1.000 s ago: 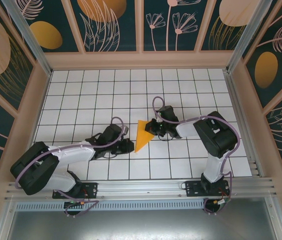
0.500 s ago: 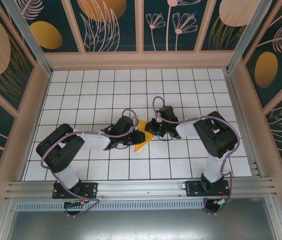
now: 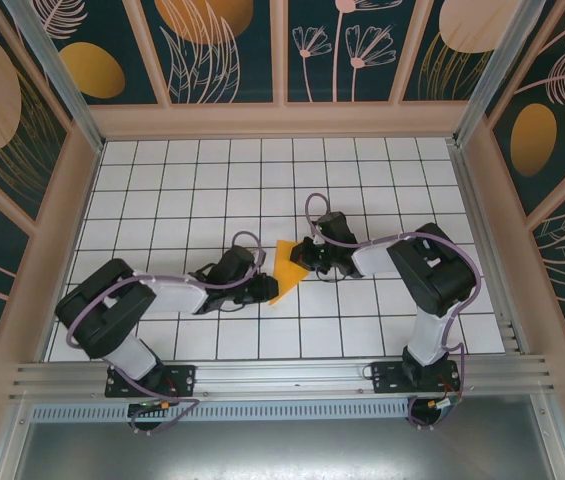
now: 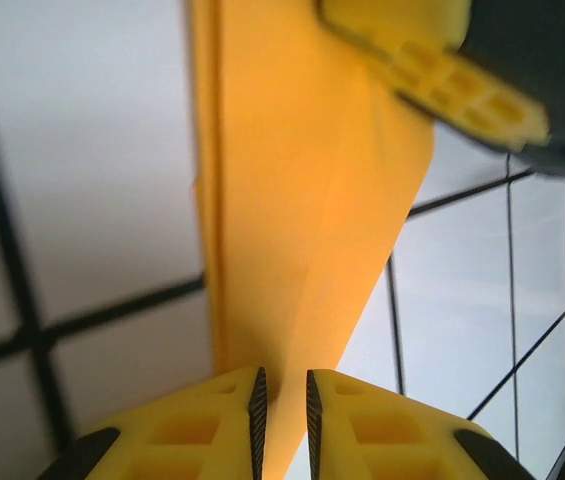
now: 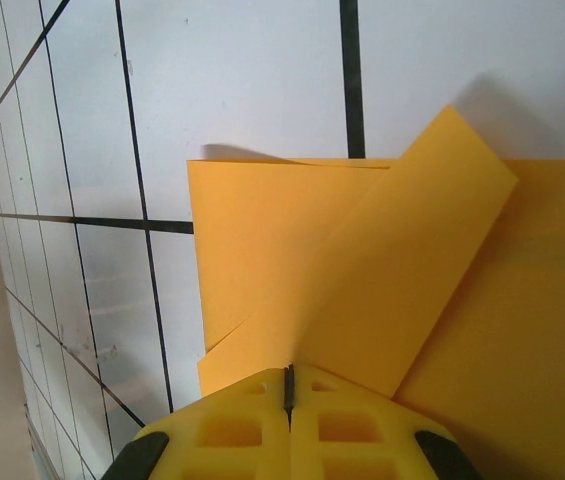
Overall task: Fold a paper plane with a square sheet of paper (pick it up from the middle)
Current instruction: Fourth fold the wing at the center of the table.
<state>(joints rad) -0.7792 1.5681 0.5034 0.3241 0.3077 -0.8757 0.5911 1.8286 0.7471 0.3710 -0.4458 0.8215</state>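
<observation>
The orange-yellow sheet of paper [image 3: 285, 270] lies folded into a pointed wedge in the middle of the white grid table [image 3: 182, 180]. My right gripper [image 3: 306, 256] is shut on its upper right edge. In the right wrist view the pads of the right gripper [image 5: 288, 385] meet on a raised flap of the paper [image 5: 362, 260]. My left gripper [image 3: 268, 287] sits at the paper's lower left tip. In the left wrist view the left gripper [image 4: 283, 405] has its pads a narrow gap apart. The paper [image 4: 302, 200] runs into that gap. The right gripper's finger [image 4: 442, 70] shows at the top.
Patterned walls [image 3: 222, 50] with wooden frames enclose the table on three sides. An aluminium rail [image 3: 282, 378] carrying both arm bases runs along the near edge. Bare grid tiles [image 3: 162, 160] lie behind and to both sides of the paper.
The left arm swung in to the paper's lower left tip, then drew back slightly. Its jaws parted a little. The right gripper and the paper stayed in place.
</observation>
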